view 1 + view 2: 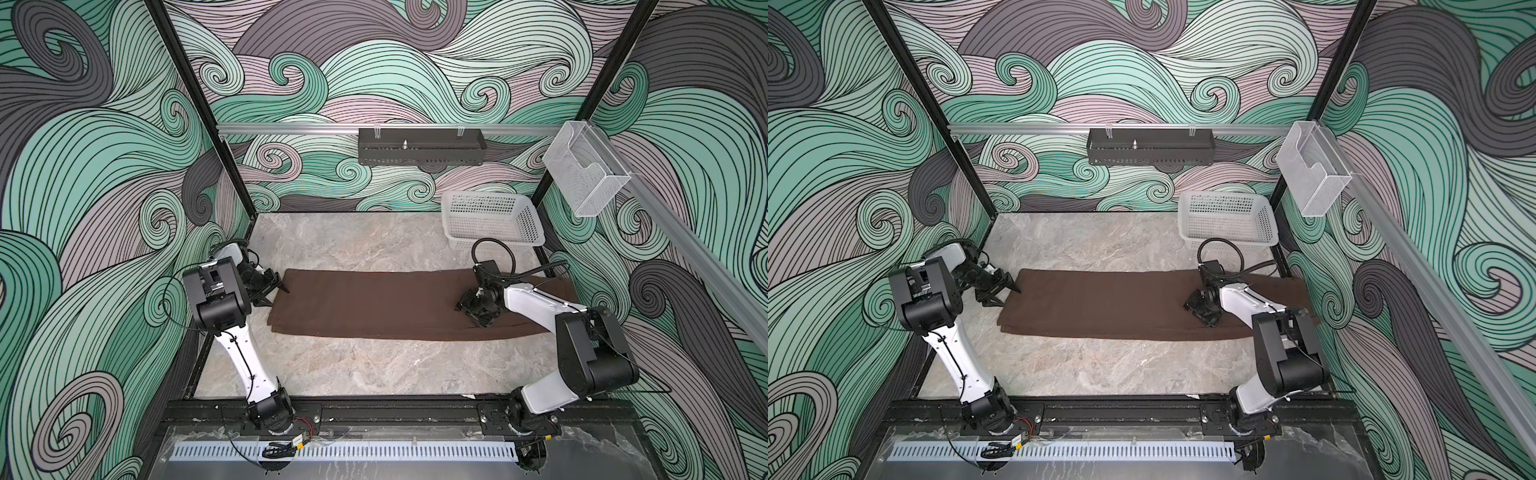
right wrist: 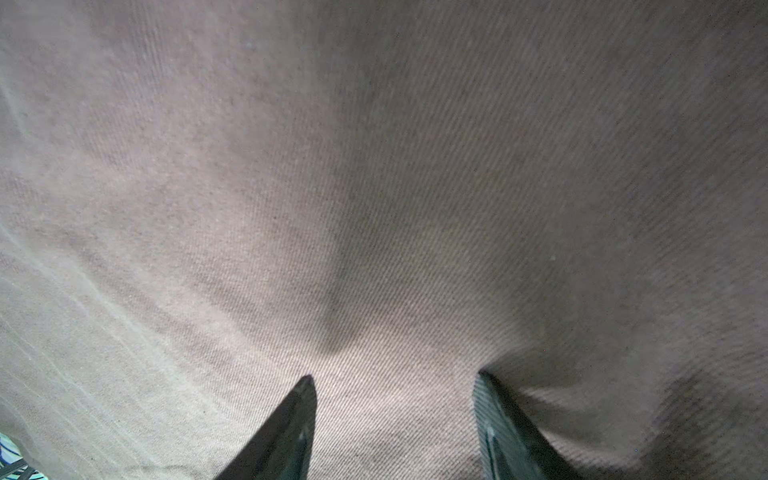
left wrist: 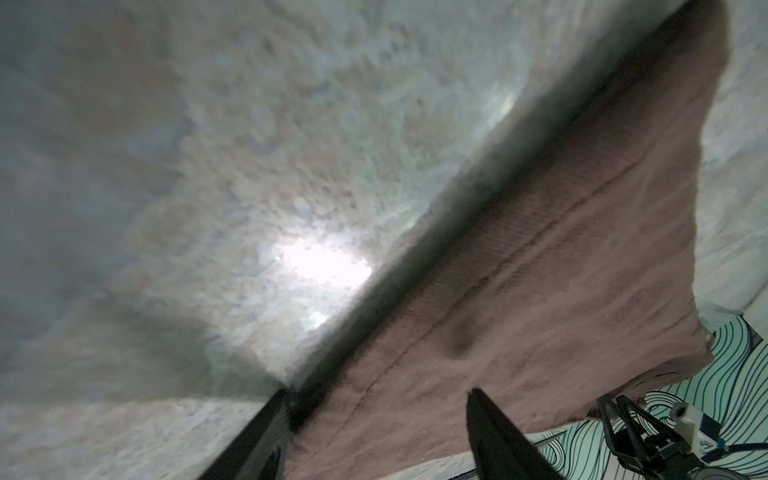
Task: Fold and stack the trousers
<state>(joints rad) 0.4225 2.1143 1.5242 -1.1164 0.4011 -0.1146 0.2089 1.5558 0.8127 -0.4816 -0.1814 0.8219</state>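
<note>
The dark brown trousers [image 1: 374, 303] [image 1: 1108, 307] lie flat in a long folded strip across the middle of the marble table. My left gripper [image 1: 276, 297] [image 1: 1005, 297] is at their left end, low and open. In the left wrist view one finger [image 3: 274, 415] is on the table side of the cloth edge and the other finger [image 3: 486, 419] is over the cloth [image 3: 540, 270]. My right gripper [image 1: 473, 316] [image 1: 1202, 311] points down on the strip's right part. In the right wrist view it is open [image 2: 395, 380], both tips touching the cloth [image 2: 374, 187], which puckers at one tip.
An empty white mesh basket [image 1: 519, 228] [image 1: 1254, 226] stands at the back right of the table, just behind the right arm's cable loop. A black tray [image 1: 419, 151] hangs on the back rail and a clear plastic holder [image 1: 582, 170] on the right rail.
</note>
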